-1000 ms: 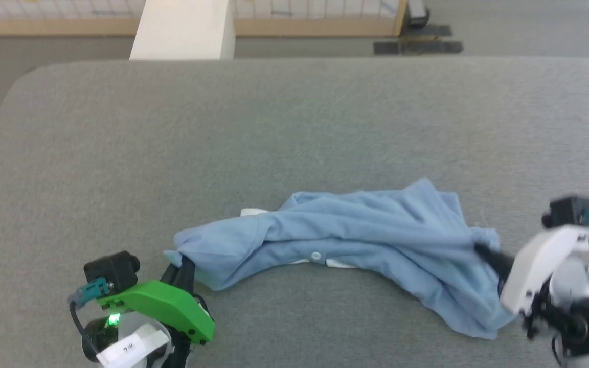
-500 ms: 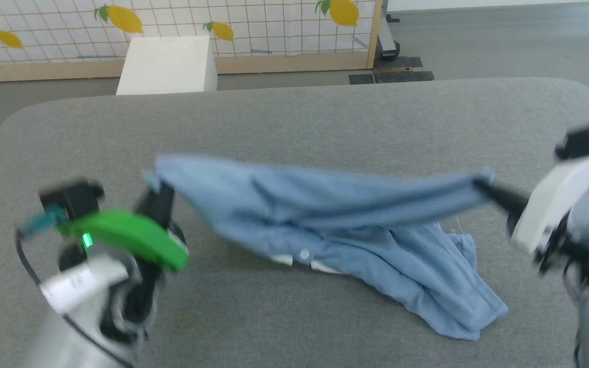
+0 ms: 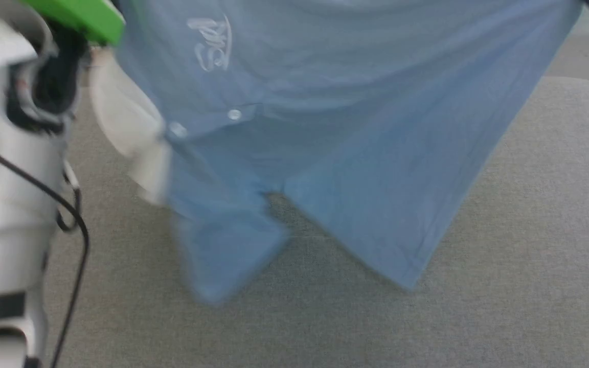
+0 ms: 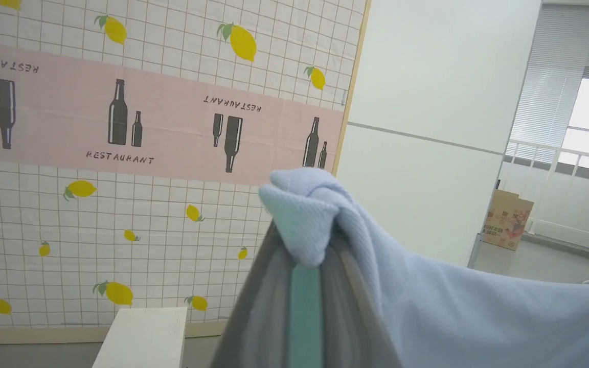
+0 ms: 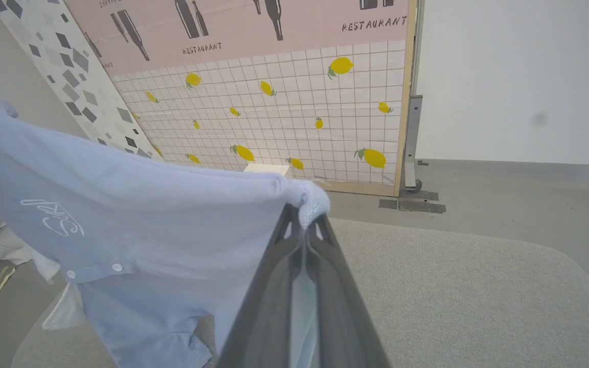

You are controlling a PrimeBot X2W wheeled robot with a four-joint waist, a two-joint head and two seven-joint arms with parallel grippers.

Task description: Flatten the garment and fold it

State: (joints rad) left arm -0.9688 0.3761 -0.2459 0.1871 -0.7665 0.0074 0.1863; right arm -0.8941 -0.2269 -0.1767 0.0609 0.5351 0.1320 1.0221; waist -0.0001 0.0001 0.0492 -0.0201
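The grey padded table (image 3: 529, 214) spreads across the head view from 3 to 7 o'clock. Over it hangs the garment (image 3: 356, 128), a light blue polo shirt stretched wide from 11 to 1 o'clock, chest towards the camera. Its two lower flaps dangle at 6 o'clock, and whether they touch the table cannot be told. Half a second ago much of the shirt lay crumpled on the table with one edge pulled taut; now it is lifted and spread, and the head camera has shifted too.

The wrist views add the room: a lemon-printed screen (image 4: 120, 214), a white box (image 4: 141, 337) at its foot and a cardboard carton (image 4: 509, 225) at 3 o'clock.

The left forearm (image 3: 3, 179) stands upright at 9 o'clock in the head view, its green cover (image 3: 80, 15) at 11 o'clock.

In its wrist view the left gripper (image 4: 304, 260) is pressed together, pinching a bunched corner of the shirt. The right gripper (image 5: 302, 225) likewise pinches a corner, raised slightly lower than the other.

The white collar (image 3: 131, 133) droops at 9 o'clock beside the cursive logo (image 3: 212, 43) and two buttons (image 3: 233, 114).
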